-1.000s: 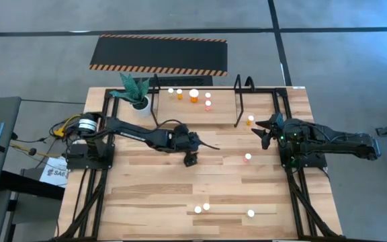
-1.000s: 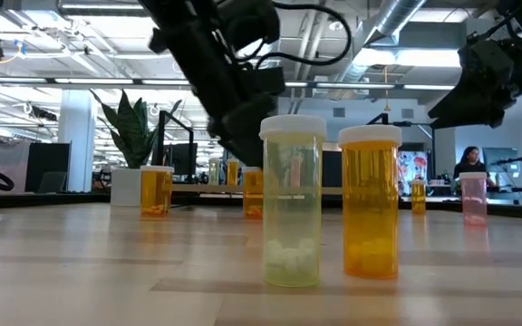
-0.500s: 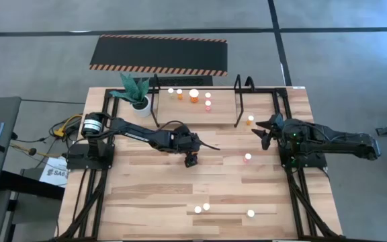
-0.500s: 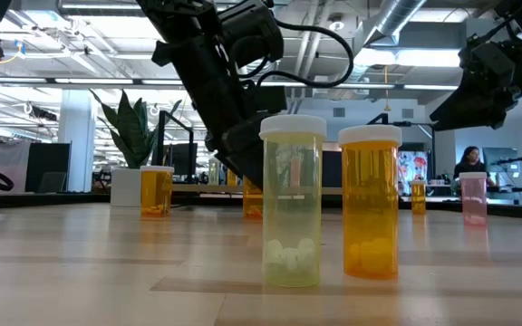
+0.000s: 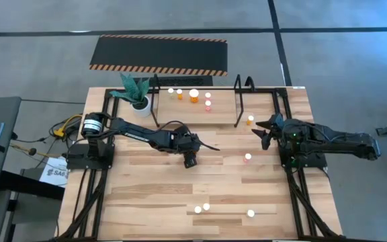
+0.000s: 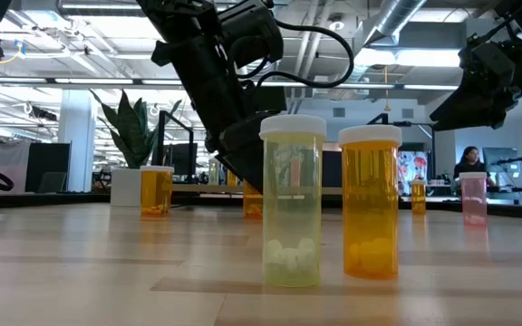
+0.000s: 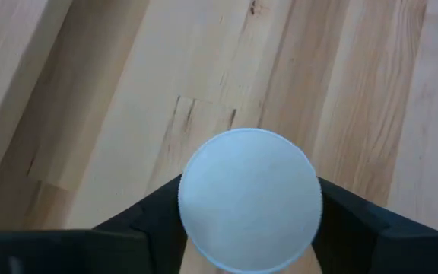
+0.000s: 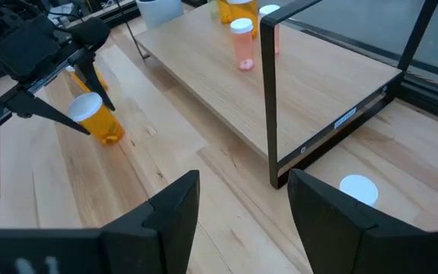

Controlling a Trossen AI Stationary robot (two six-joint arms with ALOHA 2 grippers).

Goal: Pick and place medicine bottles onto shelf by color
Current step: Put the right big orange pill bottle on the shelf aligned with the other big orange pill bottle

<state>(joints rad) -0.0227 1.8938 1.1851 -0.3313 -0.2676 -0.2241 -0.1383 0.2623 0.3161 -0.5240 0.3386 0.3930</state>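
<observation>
1. In the low view the two nearest medicine bottles stand upright on the desk (image 6: 80,272). The pale yellow bottle (image 6: 291,204) has white pills at its bottom, and the orange bottle (image 6: 370,204) has a small heap at its bottom.
2. The high view shows several more bottles on the shelf (image 5: 180,111), and a pink bottle (image 5: 247,158) standing alone on the desk.
3. The left claw (image 5: 190,160) is at mid-desk over an orange bottle (image 8: 97,119). I cannot tell whether it is pinching that bottle.
4. The left wrist view shows only that bottle's white cap (image 7: 249,199), facing the camera squarely, with the bottle's long axis running down to the desk.
5. The right claw (image 8: 242,198) is spread and empty, near the shelf's right end.
</observation>
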